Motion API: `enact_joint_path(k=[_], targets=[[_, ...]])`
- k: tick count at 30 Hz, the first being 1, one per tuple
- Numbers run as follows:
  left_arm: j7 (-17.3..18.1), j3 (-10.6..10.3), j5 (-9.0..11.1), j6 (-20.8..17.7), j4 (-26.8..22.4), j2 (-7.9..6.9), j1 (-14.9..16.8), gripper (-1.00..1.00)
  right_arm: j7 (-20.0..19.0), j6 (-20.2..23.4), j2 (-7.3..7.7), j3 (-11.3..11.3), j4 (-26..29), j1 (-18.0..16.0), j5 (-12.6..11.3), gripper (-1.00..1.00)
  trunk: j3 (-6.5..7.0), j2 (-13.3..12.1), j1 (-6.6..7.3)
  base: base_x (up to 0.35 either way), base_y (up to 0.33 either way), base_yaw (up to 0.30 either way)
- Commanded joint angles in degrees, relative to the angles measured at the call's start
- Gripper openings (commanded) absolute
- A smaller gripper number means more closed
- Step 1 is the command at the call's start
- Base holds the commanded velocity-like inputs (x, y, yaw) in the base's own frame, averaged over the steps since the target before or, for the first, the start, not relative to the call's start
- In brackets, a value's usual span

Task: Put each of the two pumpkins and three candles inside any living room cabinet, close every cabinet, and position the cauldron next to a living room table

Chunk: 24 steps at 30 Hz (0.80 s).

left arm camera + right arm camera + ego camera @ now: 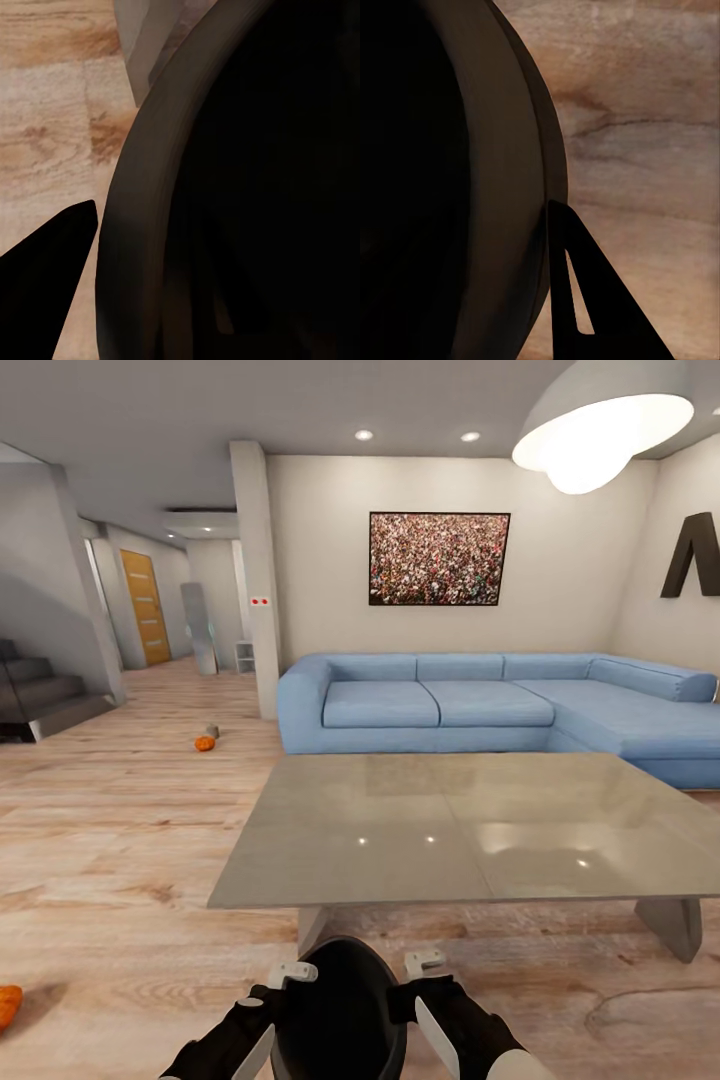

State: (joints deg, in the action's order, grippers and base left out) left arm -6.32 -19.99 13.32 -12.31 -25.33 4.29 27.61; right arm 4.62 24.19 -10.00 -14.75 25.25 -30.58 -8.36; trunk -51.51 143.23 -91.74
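Both grippers sat low at the bottom centre of the head view, the left gripper [283,982] and the right gripper [428,970] pressed to opposite flanks of the black cauldron [340,1010], pale gripper parts near its rim. From each wrist view a dark finger [45,277] lay against the curved outer wall [502,187], so the hold read as a two-sided squeeze on the pot; whether each jaw pair was itself clamped on the lip could not be told. The cauldron looked rigid, thick-walled and probably heavy, its smooth rounded belly likely to slip under a side pinch, so the rim was the better purchase, both arms sharing the load. Just beyond it, mid-frame, stood the grey table [470,830], its near edge close above the pot; by my reckoning that already counted as near the table. Further out, one pumpkin [204,743] lay on the wood floor [110,840] at centre left beside a small candle [212,731], another pumpkin [7,1005] at the lower left edge, and the blue sofa [480,705] behind.
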Motion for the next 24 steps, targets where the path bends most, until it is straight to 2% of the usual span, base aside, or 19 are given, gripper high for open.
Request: enact_joint_path(k=[1, 17, 24], targets=[[-0.8, -1.5, -0.7, -0.3, 0.0, -0.33, 0.0, -1.0, 0.4, 0.2, 0.0, -0.8, 0.4, -0.1, -1.7, -1.0, -0.06, 0.0, 0.01, 0.034, 0.0, 0.0], [-0.8, -1.5, -0.7, -0.3, 0.0, -0.33, 0.0, -1.0, 0.4, 0.2, 0.0, -0.8, 0.4, -0.1, -1.7, -1.0, -0.06, 0.0, 0.01, 0.053, 0.0, 0.0], [-0.8, -1.5, -0.7, -0.3, 0.0, -0.33, 0.0, -1.0, 0.4, 0.2, 0.0, -0.8, 0.4, -0.1, -1.7, -1.0, -0.06, 0.0, 0.01, 0.158, 0.0, 0.0]])
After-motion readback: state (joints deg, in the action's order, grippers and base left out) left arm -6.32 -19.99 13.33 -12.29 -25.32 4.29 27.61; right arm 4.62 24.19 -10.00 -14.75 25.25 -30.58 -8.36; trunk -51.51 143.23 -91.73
